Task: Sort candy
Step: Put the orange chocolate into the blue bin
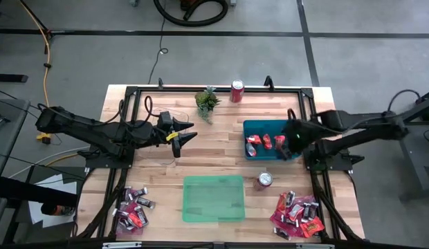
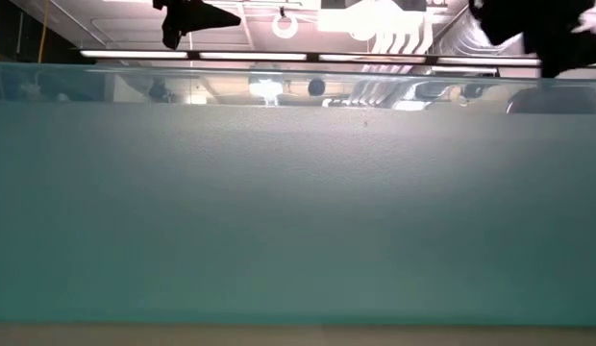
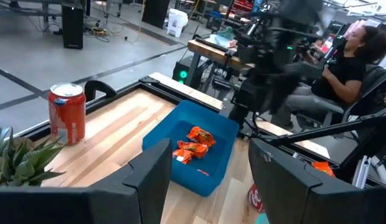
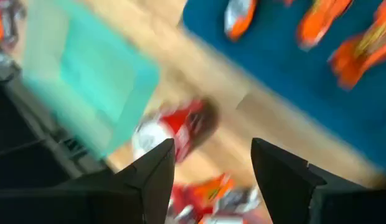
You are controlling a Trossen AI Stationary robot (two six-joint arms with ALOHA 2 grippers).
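The candy lies in two heaps near the table's near edge: one at the left (image 1: 132,211), one at the right (image 1: 297,214). Three red-orange packets (image 1: 266,142) lie in the blue tray (image 1: 250,127), also shown in the left wrist view (image 3: 194,144). A green tray (image 1: 213,198) rests flat between the heaps. My left gripper (image 1: 192,131) (image 3: 208,149) hovers open and empty above the bare wood, left of centre. My right gripper (image 1: 292,149) (image 4: 213,146) hangs open and empty above the blue tray's right near corner.
One red soda can (image 1: 236,90) stands at the far edge beside a small green plant (image 1: 207,102); a second can (image 1: 265,180) stands between the blue tray and the right heap. The green tray's wall (image 2: 298,202) fills the low view. A person (image 3: 348,59) sits beyond the table.
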